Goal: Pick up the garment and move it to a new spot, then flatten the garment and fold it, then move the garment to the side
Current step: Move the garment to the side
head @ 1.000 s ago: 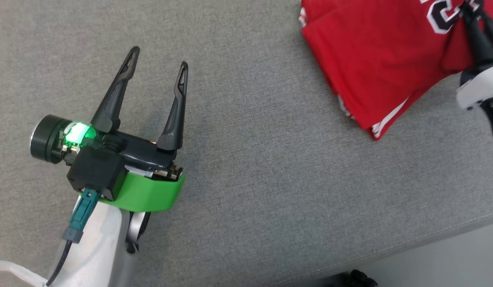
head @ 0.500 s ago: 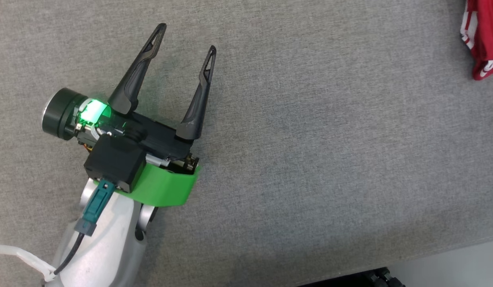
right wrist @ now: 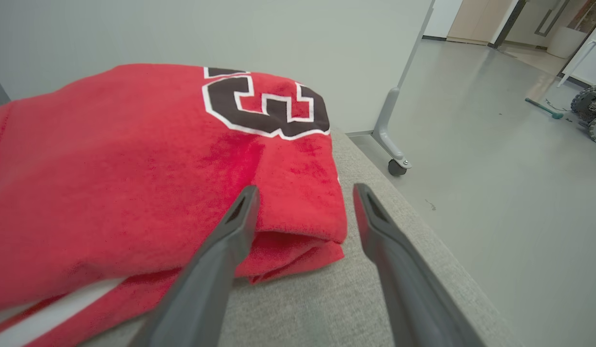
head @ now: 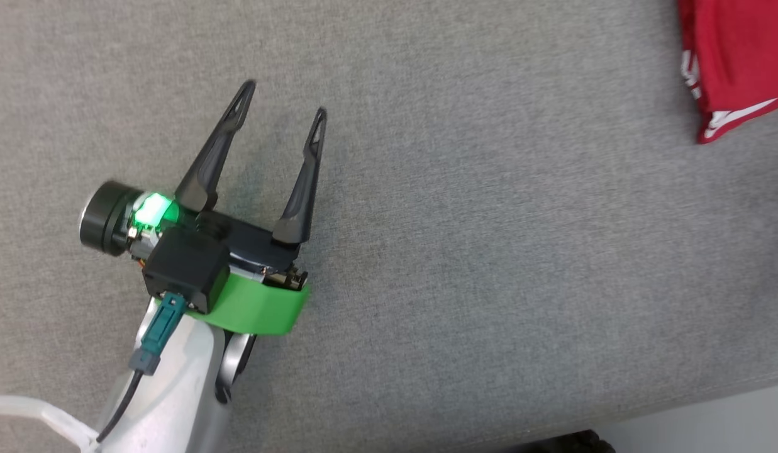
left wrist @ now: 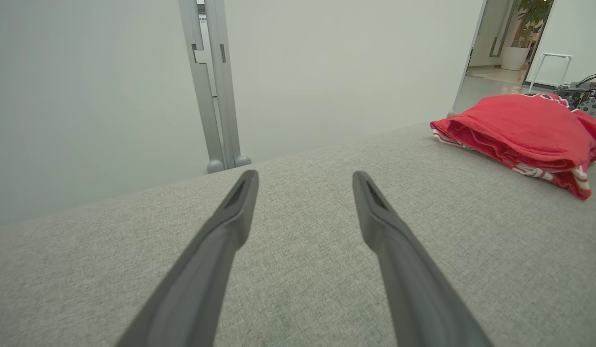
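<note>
Head view shifted | garment (right wrist: 134, 159) folded, red, white-trimmed dark numeral

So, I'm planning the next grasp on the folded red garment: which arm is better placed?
Right. The right gripper is open with a folded corner of the red garment at its fingertips. The left gripper is open over bare grey surface, well away from it.

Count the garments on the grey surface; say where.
1: the red garment, folded, at the right end of the grey surface, by the open right gripper. None seems hidden.
</note>
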You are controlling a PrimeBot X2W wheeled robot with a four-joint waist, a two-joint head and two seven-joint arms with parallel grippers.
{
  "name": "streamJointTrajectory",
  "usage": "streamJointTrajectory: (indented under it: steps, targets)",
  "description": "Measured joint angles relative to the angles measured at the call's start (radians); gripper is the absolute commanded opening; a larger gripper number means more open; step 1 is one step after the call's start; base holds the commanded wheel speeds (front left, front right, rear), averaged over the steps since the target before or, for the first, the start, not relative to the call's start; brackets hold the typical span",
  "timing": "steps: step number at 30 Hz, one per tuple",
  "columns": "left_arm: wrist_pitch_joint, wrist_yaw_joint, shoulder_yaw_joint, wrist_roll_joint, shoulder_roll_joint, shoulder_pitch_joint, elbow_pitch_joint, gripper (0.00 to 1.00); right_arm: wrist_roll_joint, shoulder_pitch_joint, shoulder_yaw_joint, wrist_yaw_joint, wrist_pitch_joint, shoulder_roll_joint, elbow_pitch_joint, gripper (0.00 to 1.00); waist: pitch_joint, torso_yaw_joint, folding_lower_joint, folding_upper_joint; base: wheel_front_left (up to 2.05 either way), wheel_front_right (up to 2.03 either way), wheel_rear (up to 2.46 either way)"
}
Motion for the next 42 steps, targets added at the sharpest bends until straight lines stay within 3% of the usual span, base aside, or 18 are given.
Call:
streamJointTrajectory:
  steps: [7,12,19,30,42]
  targets:
    - [0.007,0.046,0.032,-0.041,0.001,0.11,0.023,1.0,-0.039,0.233,0.011,0.0,-0.001,0.152,-0.267,1.0,-0.119,-0.021,-0.0001,0.0,0.0,0.0,0.0]
    - [0.009,0.077,0.055,-0.067,0.001,0.182,0.041,1.0,-0.07,0.361,0.098,0.0,-0.001,0.246,-0.406,1.0,-0.202,-0.027,-0.0001,0.0,0.0,0.0,0.0]
    - [0.005,0.108,0.074,-0.098,-0.011,0.251,0.075,1.0,-0.084,0.446,0.24,0.0,0.006,0.329,-0.508,1.0,-0.303,-0.013,-0.0002,0.0,0.0,0.0,0.0]
    - [-0.015,0.152,0.126,-0.141,-0.023,0.372,0.135,1.0,-0.111,0.567,0.277,0.0,0.064,0.392,-0.587,1.0,-0.444,0.055,-0.0001,0.0,0.0,0.0,0.0]
    - [-0.021,0.142,0.133,-0.15,-0.008,0.436,0.177,1.0,-0.143,0.677,0.241,0.0,0.135,0.388,-0.654,1.0,-0.566,0.123,-0.0002,0.0,0.0,0.0,0.0]
